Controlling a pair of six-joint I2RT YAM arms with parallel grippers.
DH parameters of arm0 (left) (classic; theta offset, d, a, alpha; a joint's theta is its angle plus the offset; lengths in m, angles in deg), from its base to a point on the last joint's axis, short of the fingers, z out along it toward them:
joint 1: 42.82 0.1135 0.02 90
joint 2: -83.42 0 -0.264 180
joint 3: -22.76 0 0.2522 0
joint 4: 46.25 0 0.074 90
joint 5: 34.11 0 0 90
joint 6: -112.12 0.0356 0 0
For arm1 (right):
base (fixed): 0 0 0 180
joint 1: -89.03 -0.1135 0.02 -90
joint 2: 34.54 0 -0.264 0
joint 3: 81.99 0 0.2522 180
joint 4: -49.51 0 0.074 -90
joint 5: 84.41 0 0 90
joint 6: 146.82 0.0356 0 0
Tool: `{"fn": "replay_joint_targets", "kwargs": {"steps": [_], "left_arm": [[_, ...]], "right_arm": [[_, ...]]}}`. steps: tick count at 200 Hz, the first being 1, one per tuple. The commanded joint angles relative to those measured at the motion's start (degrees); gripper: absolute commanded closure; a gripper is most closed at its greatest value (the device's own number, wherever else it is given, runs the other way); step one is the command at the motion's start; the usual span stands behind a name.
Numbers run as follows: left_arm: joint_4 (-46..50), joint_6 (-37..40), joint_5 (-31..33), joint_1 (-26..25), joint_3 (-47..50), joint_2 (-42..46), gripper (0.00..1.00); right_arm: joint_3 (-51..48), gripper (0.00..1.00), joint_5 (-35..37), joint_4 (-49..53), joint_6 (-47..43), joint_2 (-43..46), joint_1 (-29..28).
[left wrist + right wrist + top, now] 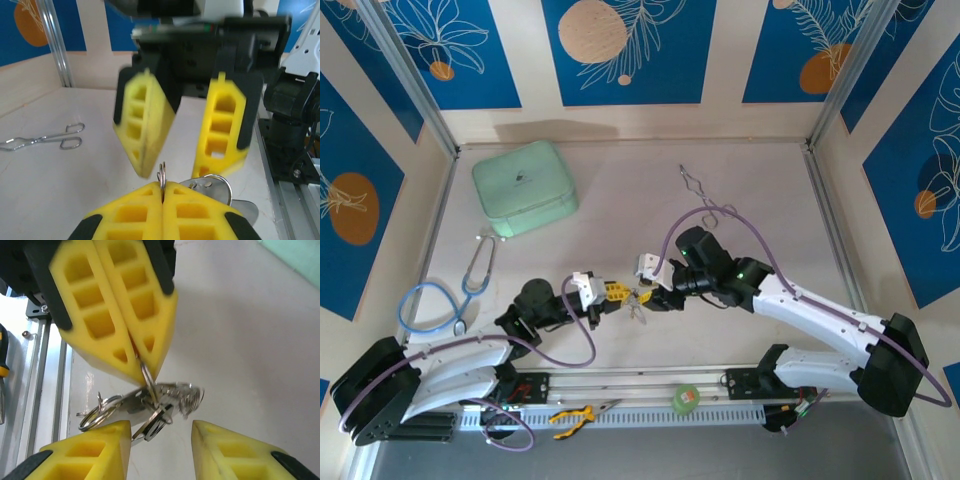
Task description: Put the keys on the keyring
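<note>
- Here we are looking over a pale grey tabletop (620, 190), with a mint-green rounded case (525, 187) sitting far back on the left, well apart from the work.
- We are seeing the left gripper (162, 195), its yellow foam pads pressed together. It is pinching the thin silvery wire keyring (150, 387) by its rim and holding it edge-on, up in the air between the two arms.
- We are finding the right gripper (160, 440) hovering with its pads spread on either side of the dangling cluster, gripping nothing.
- We are judging the ring light, stiff and slick, springy where its coils part, so we are favouring a pinch beside that split.
- We are reading the small flat metal keys (217, 190) as hanging from the ring. They are threaded on. They look thin, slippery and apt to swing, and are best gripped flat across the head.
</note>
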Motion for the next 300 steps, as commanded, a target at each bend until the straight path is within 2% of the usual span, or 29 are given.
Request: {"fn": "replay_joint_targets", "kwargs": {"steps": [1,42,89,117,155,202,227,266,269,285,300], "left_arm": [[-6.5,-1.6,-0.4,0.1,0.5,0.1,1.00],[-8.5,-2.1,0.2,0.1,0.7,-0.1,1.00],[-15.7,-3.8,0.5,0.1,1.1,-3.6,1.00],[-19.3,-4.6,0.0,0.1,1.1,-6.0,1.00],[-19.1,-4.3,0.3,0.1,1.4,-6.1,1.00],[-12.2,-2.1,0.8,0.1,1.1,-3.4,1.00],[-1.5,1.4,0.2,0.1,-0.9,-1.3,1.00],[7.1,4.5,1.0,0.1,-2.4,1.1,1.00],[7.7,4.7,1.0,0.1,-2.5,1.2,0.95],[11.1,5.3,3.3,0.0,-2.7,3.7,0.53],[15.5,5.9,6.6,0.1,-2.4,8.3,0.27]], "right_arm": [[-1.2,0.65,-2.2,-3.4,3.4,0.8,-0.1],[-1.6,0.77,-4.7,-4.9,4.0,0.1,0.0],[-1.0,0.89,-6.9,-7.8,4.7,-3.0,-2.4],[0.2,0.92,-5.9,-6.8,3.5,-3.9,-3.4],[-1.1,1.00,-2.4,-6.0,3.5,-1.2,-1.9],[-2.3,1.00,4.3,-4.3,3.4,3.4,0.7],[-1.6,1.00,4.7,-4.0,2.7,6.1,1.1],[0.5,1.00,5.4,0.3,0.7,7.1,0.8],[0.6,1.00,5.4,0.3,0.7,7.1,0.7],[1.5,1.00,5.9,-0.7,0.5,6.2,0.0],[2.6,1.00,6.2,-1.7,0.2,4.7,-0.9]]}}
